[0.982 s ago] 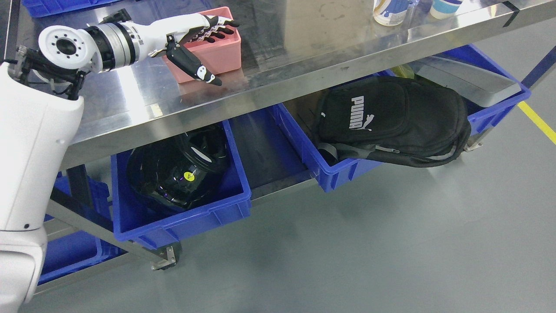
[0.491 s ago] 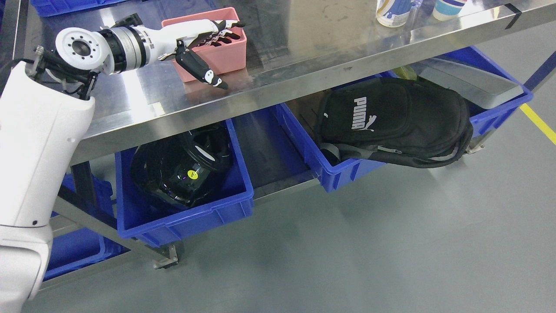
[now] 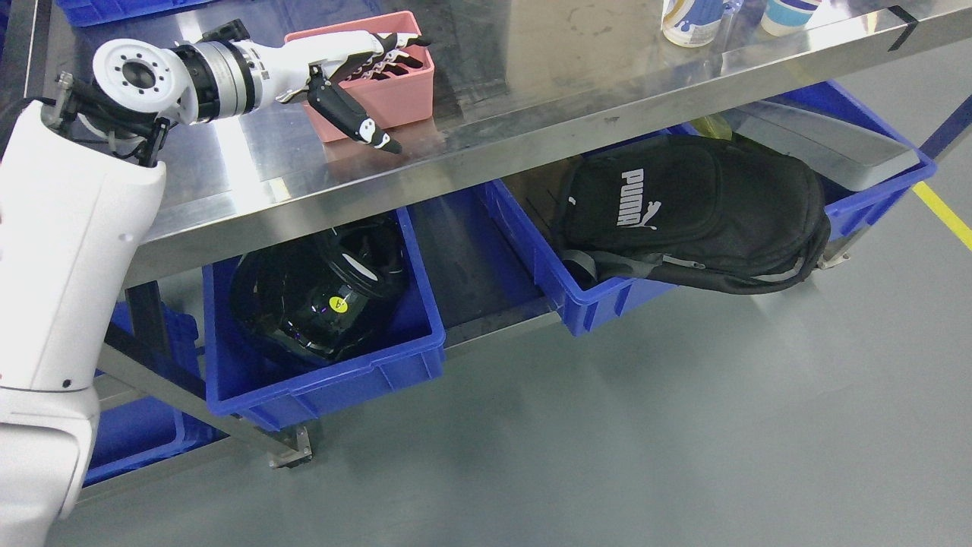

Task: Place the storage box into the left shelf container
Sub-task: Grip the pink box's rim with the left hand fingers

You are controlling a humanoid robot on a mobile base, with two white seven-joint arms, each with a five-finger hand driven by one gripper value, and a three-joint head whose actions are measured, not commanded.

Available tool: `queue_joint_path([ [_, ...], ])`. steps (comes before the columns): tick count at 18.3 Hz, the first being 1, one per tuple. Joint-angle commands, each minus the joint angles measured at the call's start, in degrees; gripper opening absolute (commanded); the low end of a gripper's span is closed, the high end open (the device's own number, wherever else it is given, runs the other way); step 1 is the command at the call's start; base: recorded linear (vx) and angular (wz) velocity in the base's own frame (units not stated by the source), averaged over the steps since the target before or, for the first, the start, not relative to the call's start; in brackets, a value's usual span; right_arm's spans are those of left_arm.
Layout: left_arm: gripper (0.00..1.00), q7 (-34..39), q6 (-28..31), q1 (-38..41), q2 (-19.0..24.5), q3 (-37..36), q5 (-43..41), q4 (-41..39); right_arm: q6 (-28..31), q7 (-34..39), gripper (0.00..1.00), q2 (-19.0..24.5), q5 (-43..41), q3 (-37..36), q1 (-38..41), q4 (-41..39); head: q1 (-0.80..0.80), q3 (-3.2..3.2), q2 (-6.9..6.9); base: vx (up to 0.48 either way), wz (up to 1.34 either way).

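The pink storage box (image 3: 380, 87) is sitting upright on the stainless steel worktop (image 3: 531, 83), toward its left part and a little back from the front edge, its open top facing up. The left hand (image 3: 345, 68) is reaching in from the left across the box: its four fingers (image 3: 391, 47) are lying stretched over the open top, reaching to the far right rim, while the thumb (image 3: 351, 118) is angling down in front of the box's near wall, its tip hanging just above the worktop surface. The hand is spread wide around the box's near wall, and whether it is actually pressing on the box cannot be told. The white forearm (image 3: 68, 251) is rising along the picture's left edge.

At the worktop's back right, two cups (image 3: 687, 15) with blue and white print are standing side by side, cut off by the top edge of the picture.

Under the worktop, on the lower shelf, a blue container (image 3: 334, 380) is sitting on the left, holding a glossy black helmet (image 3: 319, 292) with a small yellow sticker. To the right, well apart from it, another blue container (image 3: 600, 292) is carrying a black Puma backpack (image 3: 691, 209) that is overhanging its front rim. Behind the backpack, a grey flat lid-like panel (image 3: 828, 144) is lying across that container. A yellow floor line (image 3: 945, 216) is running along the grey floor at the right edge.
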Motion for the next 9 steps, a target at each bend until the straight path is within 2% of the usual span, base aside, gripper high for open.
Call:
queue_joint_path([
  [1,0.90,-1.0,-0.2,-0.9,-0.8,1.6,0.1,0.6,0.0,-0.1,1.00,-1.0,-0.1,-0.2,-0.4,-1.0,0.00,0.00,0.00,0.000,0.00],
  [9,0.90,-1.2,-0.1,-4.6,-0.3,3.7,1.2,0.5,0.0,-0.1,1.00,-1.0,-0.1,-0.2,-0.4,-1.0,0.00,0.00,0.00,0.000,0.00],
])
